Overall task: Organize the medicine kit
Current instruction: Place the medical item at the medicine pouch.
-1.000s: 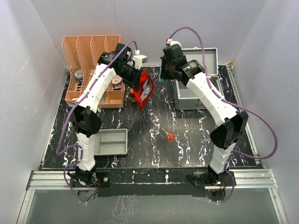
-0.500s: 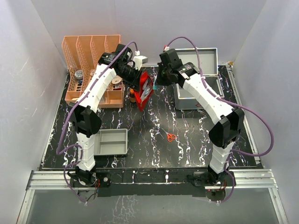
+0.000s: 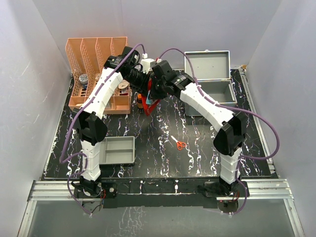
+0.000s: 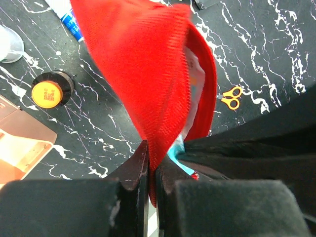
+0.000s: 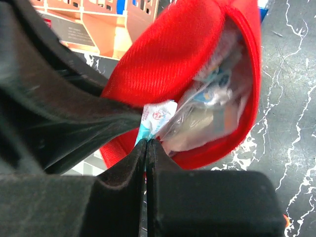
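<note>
Top external view: silver-grey medicine kit [image 3: 207, 65] stands open, lid upright.

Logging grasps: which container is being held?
The red fabric pouch, clamped by the left end effector; the open metal case and grey tray lie apart, untouched.

We see the medicine kit [image 3: 217, 91], a silver-grey rectangular metal case, standing open at the far right of the counter [image 3: 163, 133], its hinged lid raised upright behind.
</note>
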